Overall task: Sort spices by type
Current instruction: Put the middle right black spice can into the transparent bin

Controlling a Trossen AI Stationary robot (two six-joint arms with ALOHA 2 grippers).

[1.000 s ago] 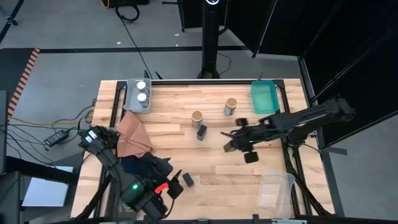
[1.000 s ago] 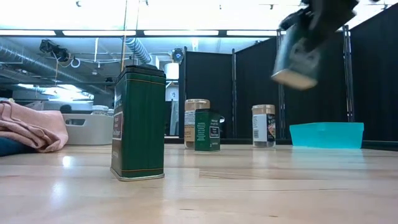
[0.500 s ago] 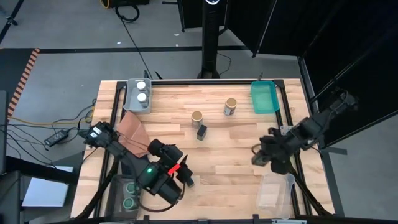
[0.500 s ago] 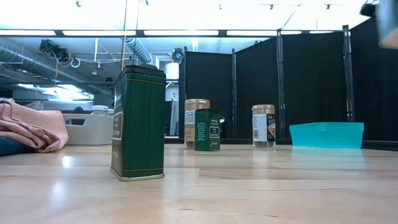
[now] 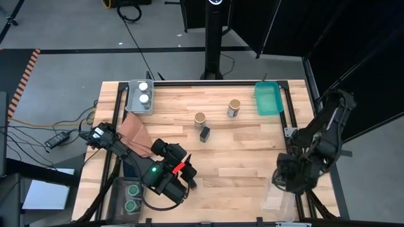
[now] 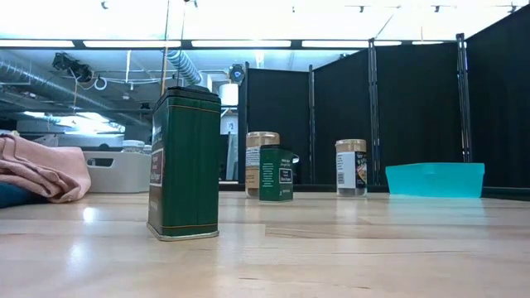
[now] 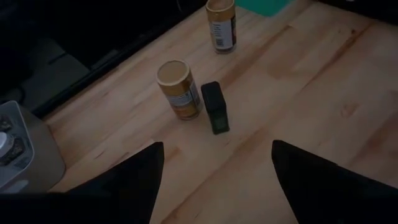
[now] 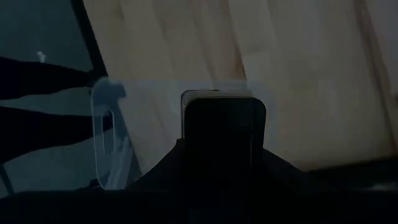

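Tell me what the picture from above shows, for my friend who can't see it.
The right gripper, shut on a dark tin, hangs over a clear bin at the table's front right corner. The left gripper is open over another tin near the front. Two tan-lidded jars and a third tin stand mid-table.

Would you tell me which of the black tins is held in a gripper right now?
The tin clamped in the right gripper, above the clear bin. The other two stand on the table: one by the left gripper, one beside a tan-lidded jar.
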